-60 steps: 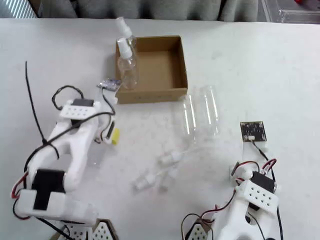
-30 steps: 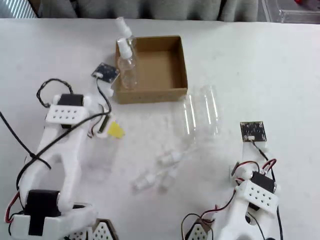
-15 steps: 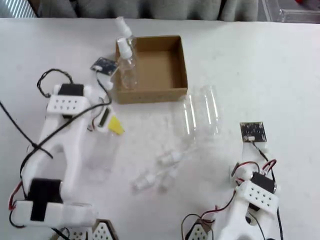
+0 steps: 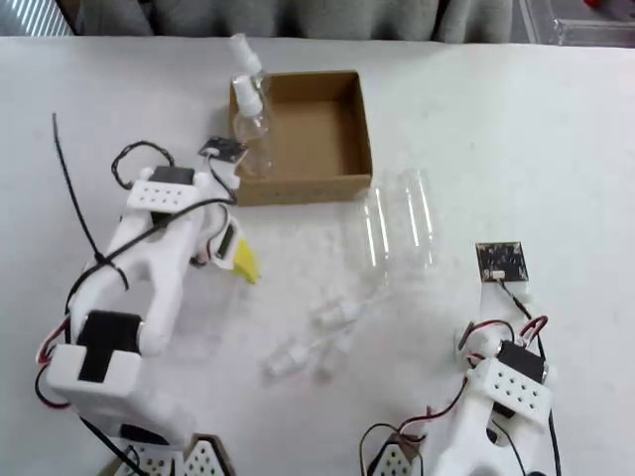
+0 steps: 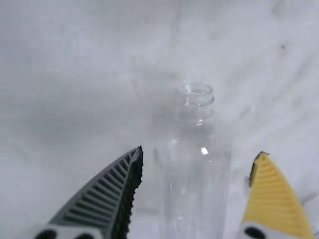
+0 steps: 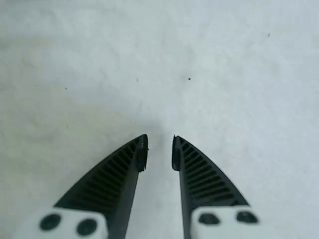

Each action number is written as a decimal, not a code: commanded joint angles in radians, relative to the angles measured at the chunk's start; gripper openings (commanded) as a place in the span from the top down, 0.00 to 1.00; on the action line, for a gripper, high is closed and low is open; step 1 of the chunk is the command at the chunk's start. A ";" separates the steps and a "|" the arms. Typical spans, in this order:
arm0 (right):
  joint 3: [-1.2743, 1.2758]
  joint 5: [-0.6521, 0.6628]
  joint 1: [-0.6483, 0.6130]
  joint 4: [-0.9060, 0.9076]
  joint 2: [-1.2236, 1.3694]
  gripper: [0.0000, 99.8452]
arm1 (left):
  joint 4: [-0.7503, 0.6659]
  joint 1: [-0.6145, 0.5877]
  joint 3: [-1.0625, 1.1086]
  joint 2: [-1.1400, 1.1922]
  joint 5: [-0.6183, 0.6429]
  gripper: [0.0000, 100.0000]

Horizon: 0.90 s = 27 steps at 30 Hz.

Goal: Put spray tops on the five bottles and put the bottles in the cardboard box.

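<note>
The cardboard box (image 4: 298, 188) stands at the table's far middle. Two capped spray bottles (image 4: 252, 127) rest at its left wall, one sticking out beyond the far rim. Two clear bottles without tops (image 4: 397, 226) lie side by side right of the box's front. Several loose spray tops (image 4: 335, 313) lie in the middle of the table. My left gripper (image 5: 197, 154) is open, its grey and yellow fingers (image 4: 241, 261) on either side of an uncapped clear bottle (image 5: 197, 149) lying on the table. My right gripper (image 6: 158, 149) is slightly open over bare table at the front right.
The left arm (image 4: 149, 268) stretches over the left side, with a black cable (image 4: 69, 208) looping beside it. The right arm (image 4: 501, 387) sits at the front right edge. A clear plastic container (image 4: 585, 25) stands at the far right corner.
The left arm has swung out to the left and back to the right, so its yellow finger now sits farther right. The right arm has kept still.
</note>
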 commanded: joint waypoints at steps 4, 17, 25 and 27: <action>-0.008 -0.003 -0.013 0.005 -0.005 0.93 | -0.025 0.030 -0.051 0.033 0.057 0.69; -0.008 -0.003 -0.013 0.004 -0.005 0.93 | -0.015 0.025 -0.044 0.041 0.006 0.77; -0.008 -0.003 -0.013 0.004 -0.004 0.93 | 0.009 0.021 -0.046 0.033 0.000 0.68; -0.008 -0.003 -0.013 0.004 -0.004 0.93 | 0.005 0.018 -0.048 0.035 -0.002 0.68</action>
